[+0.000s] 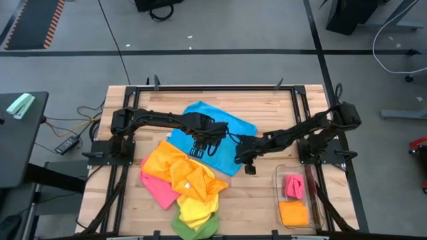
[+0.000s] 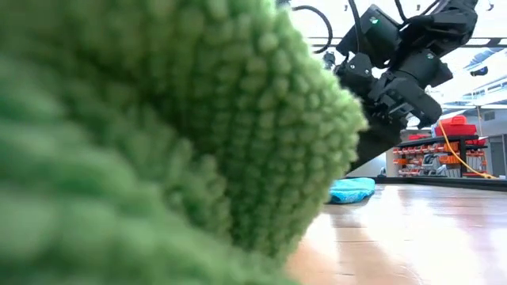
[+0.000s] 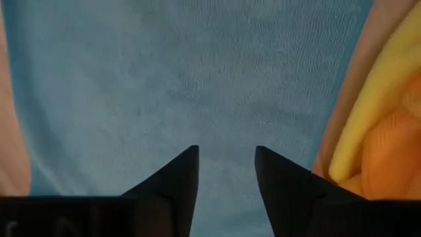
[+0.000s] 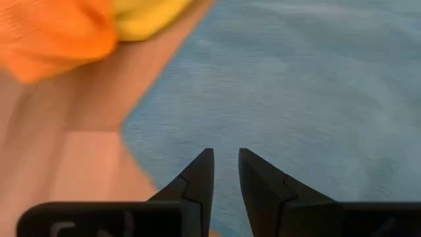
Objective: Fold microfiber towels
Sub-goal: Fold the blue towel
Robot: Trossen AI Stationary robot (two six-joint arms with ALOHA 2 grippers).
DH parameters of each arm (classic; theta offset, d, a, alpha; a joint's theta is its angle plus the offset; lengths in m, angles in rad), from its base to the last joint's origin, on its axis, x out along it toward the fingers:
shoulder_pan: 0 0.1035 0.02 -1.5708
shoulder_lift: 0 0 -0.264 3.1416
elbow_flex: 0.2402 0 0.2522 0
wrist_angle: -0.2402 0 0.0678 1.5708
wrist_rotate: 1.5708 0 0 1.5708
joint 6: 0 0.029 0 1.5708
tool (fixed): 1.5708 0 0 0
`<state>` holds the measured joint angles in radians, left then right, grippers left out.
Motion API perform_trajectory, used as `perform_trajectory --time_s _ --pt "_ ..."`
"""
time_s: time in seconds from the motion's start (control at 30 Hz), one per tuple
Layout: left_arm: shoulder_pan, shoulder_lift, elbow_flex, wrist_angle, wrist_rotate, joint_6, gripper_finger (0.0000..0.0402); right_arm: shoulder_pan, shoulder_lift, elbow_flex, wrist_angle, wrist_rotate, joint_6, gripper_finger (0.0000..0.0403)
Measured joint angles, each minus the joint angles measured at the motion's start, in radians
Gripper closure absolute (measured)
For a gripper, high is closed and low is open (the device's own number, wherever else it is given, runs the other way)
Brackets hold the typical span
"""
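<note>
1. We see the blue towel [image 1: 220,137] spread flat mid-desk [image 1: 267,107], beside the orange/yellow/pink/green towel pile [image 1: 183,183].
2. Left gripper [image 3: 225,172] over the blue towel: jaws apart, gripping nothing.
3. Right gripper [image 4: 225,170] at the towel's edge: jaws narrow, nothing between.

Legible text: none | labels, brands: none readable on towels [image 1: 200,143], bin [image 1: 298,200], arms or desk [image 1: 267,113] | numbers: none | signs: none; striped floor strip [image 1: 53,23] carries no wording | markings near pincer bases in wrist views: too faint to read
</note>
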<state>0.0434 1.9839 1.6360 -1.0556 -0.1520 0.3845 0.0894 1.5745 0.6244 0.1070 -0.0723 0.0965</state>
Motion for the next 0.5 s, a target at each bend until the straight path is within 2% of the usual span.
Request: perform_trajectory --time_s 0.13,0.3,0.5 --pt "0.007 0.000 0.000 -0.066 -0.008 -0.032 0.0259 0.014 0.043 0.023 0.010 -0.084 -0.042 0.0334" --pt "0.022 0.000 0.000 -0.144 -0.011 -0.060 0.0275 0.035 0.072 0.022 -0.027 -0.119 -0.059 0.0345" --pt "0.029 -0.004 0.009 -0.175 -0.011 -0.074 0.0292 0.015 0.024 0.025 -0.214 -0.124 0.024 0.0352"
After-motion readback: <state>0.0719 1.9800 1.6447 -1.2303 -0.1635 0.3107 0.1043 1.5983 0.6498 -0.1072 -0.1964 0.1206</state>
